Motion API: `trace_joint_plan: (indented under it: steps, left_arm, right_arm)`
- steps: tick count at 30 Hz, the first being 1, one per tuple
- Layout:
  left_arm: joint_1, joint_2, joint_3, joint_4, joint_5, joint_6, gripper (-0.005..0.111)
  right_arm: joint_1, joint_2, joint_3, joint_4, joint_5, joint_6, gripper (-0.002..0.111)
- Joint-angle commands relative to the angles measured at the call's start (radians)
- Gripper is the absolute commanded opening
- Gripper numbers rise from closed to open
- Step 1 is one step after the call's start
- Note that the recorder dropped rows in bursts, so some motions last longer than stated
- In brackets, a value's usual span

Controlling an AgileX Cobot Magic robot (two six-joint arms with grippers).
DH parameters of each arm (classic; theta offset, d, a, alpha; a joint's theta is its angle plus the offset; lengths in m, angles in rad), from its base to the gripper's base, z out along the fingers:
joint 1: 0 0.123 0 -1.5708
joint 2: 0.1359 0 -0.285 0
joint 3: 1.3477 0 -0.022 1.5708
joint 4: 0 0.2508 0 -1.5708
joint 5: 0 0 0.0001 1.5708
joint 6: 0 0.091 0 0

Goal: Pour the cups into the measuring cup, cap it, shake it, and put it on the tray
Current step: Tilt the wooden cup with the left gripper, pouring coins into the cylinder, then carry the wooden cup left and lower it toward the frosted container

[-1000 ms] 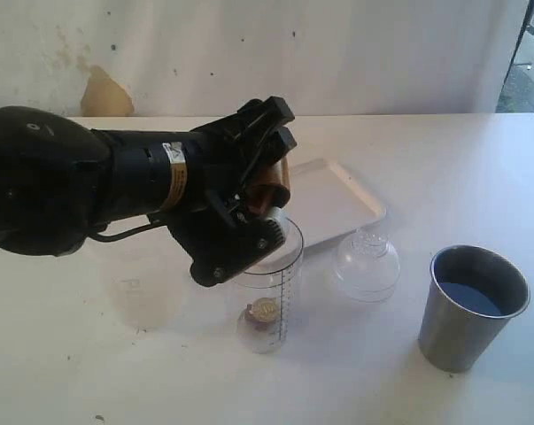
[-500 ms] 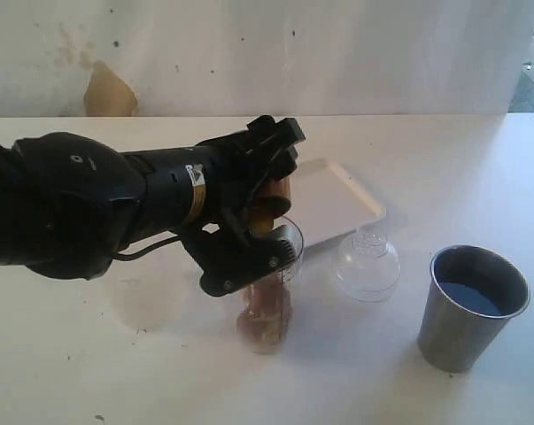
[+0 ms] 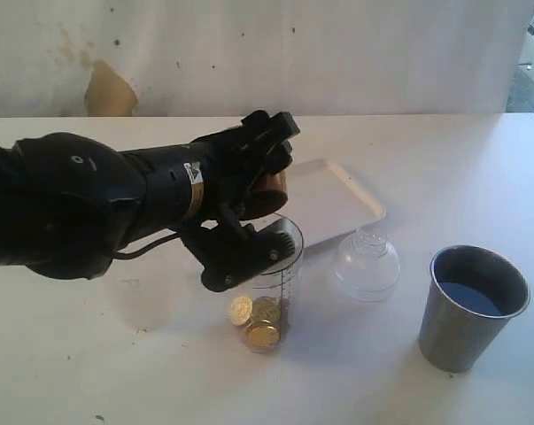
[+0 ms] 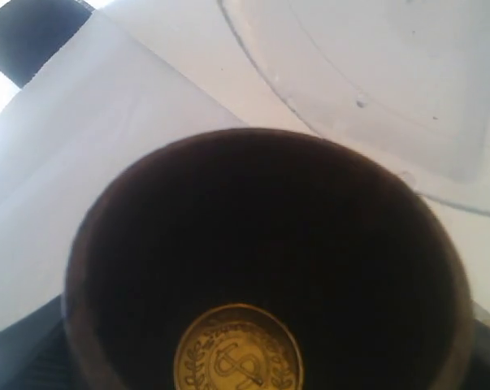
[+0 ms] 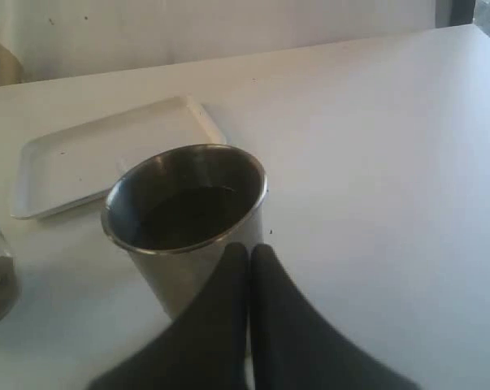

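Observation:
My left gripper (image 3: pixel 265 190) is shut on the small brown wooden cup (image 3: pixel 276 184), which lies tipped with its mouth over the rim of the clear measuring cup (image 3: pixel 280 266). Gold coins (image 3: pixel 256 320) lie at the bottom of the measuring cup. In the left wrist view the wooden cup's dark inside (image 4: pixel 269 244) fills the lower middle of the frame, with one gold coin (image 4: pixel 237 349) still in it. The steel tumbler (image 3: pixel 472 305) stands at the right, dark contents inside. My right gripper (image 5: pixel 249 253) is shut and holds nothing, its tips just in front of the tumbler's wall (image 5: pixel 167 268). The white tray (image 3: pixel 337 202) lies behind the measuring cup.
A clear domed lid (image 3: pixel 367 264) rests on the table between the measuring cup and the tumbler. The left arm's black body (image 3: pixel 81 204) spans the left half of the exterior view. The table's far edge meets a stained wall (image 3: pixel 107 88).
The left gripper has tipped the wooden cup further over the measuring cup. Coins have dropped in: one lay at the bottom a second ago, several lie there now. The right gripper stays shut.

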State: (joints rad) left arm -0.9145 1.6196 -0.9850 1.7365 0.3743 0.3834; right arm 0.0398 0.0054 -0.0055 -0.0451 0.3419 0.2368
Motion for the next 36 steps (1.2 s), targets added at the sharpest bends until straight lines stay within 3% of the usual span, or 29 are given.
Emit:
trace_joint_plan:
  steps: [1, 4, 9, 16, 18, 27, 33, 36]
  left_arm:
    - [-0.005, -0.004, -0.005, 0.008, -0.049, -0.128, 0.0]
    - [-0.005, -0.009, -0.005, 0.008, -0.101, -0.237, 0.0]
    - [-0.005, -0.053, -0.036, 0.008, -0.317, -0.459, 0.0]
    - [-0.005, -0.075, -0.084, 0.008, -0.43, -0.562, 0.0]
    - [-0.005, -0.075, -0.086, 0.008, -0.383, -0.503, 0.0]
    - [-0.005, -0.073, -0.022, 0.008, -0.089, 0.052, 0.0]
    - [-0.005, -0.073, 0.036, 0.008, -0.131, 0.059, 0.0]
    - [-0.005, -0.073, 0.032, 0.008, -0.125, -0.027, 0.0]
  right_arm:
    - [0.0, -0.005, 0.006, -0.004, 0.0, 0.002, 0.0]
    - [0.0, -0.005, 0.006, -0.004, 0.0, 0.002, 0.0]
    - [0.0, -0.005, 0.006, -0.004, 0.0, 0.002, 0.0]
    - [0.0, -0.005, 0.006, -0.004, 0.0, 0.002, 0.0]
    - [0.0, -0.005, 0.006, -0.004, 0.0, 0.002, 0.0]
    - [0.0, -0.005, 0.006, -0.004, 0.0, 0.002, 0.0]
    - [0.0, -0.005, 0.006, -0.004, 0.0, 0.002, 0.0]
    - [0.0, -0.005, 0.006, -0.004, 0.0, 0.002, 0.0]
